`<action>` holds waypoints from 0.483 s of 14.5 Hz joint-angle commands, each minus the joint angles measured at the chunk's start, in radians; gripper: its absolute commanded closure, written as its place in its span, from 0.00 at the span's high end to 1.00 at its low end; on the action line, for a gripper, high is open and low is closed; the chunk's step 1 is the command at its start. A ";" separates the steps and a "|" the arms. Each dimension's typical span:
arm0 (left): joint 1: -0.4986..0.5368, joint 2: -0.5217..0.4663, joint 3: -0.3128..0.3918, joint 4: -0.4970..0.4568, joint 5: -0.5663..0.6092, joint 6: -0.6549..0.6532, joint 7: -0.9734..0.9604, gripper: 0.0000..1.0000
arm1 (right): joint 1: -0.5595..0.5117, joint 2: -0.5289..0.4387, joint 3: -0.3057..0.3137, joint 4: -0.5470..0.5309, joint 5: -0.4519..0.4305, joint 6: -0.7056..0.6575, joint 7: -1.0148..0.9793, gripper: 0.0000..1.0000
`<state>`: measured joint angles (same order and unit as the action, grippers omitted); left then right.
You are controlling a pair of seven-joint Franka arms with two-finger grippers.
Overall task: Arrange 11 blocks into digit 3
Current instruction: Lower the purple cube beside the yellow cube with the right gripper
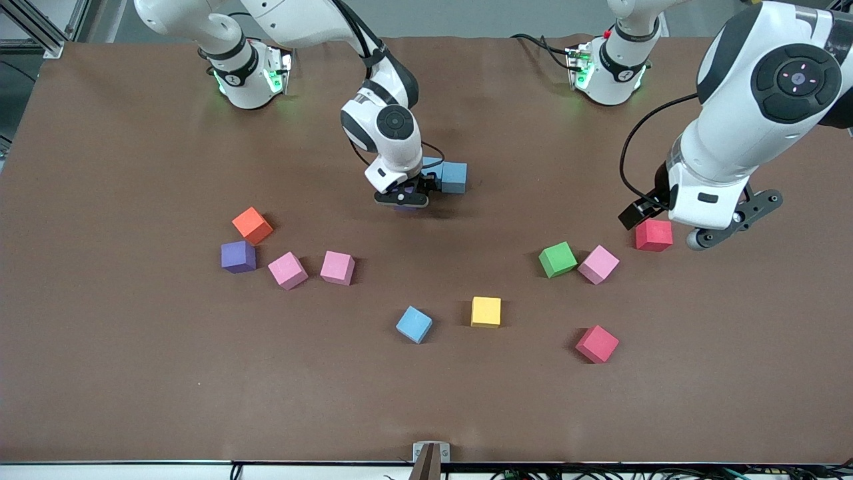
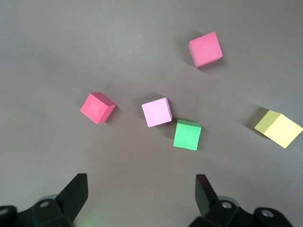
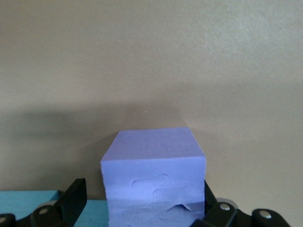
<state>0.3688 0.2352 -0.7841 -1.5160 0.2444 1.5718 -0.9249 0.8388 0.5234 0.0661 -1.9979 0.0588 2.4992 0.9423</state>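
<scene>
Brown table (image 1: 133, 373), right jaws (image 1: 402, 199) spread around purple block (image 3: 154, 182), left jaws (image 2: 142, 194) wide, empty

Robotics lab bench. 2 white Franka arms bolted at the table (image 1: 100, 373) edge, bases at 11 (image 1: 250, 73) and 1 o'clock (image 1: 610, 70) with green status lights. Brown matte mat covers the top, aluminium framing (image 1: 40, 30) at 10 o'clock, cables (image 1: 600, 472) along 6 o'clock, foam test cubes (image 1: 486, 311) scattered mid-table.
</scene>
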 commanded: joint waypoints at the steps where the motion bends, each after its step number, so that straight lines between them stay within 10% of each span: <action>1: 0.007 -0.002 -0.007 0.011 0.007 -0.018 0.018 1.00 | -0.003 -0.014 -0.003 0.031 0.009 -0.037 0.013 1.00; 7: -0.001 -0.002 -0.007 0.013 0.009 -0.018 0.017 1.00 | -0.047 -0.042 -0.008 0.226 0.007 -0.362 0.026 1.00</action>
<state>0.3665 0.2352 -0.7851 -1.5160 0.2444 1.5718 -0.9249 0.8133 0.5050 0.0504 -1.8254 0.0596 2.2425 0.9517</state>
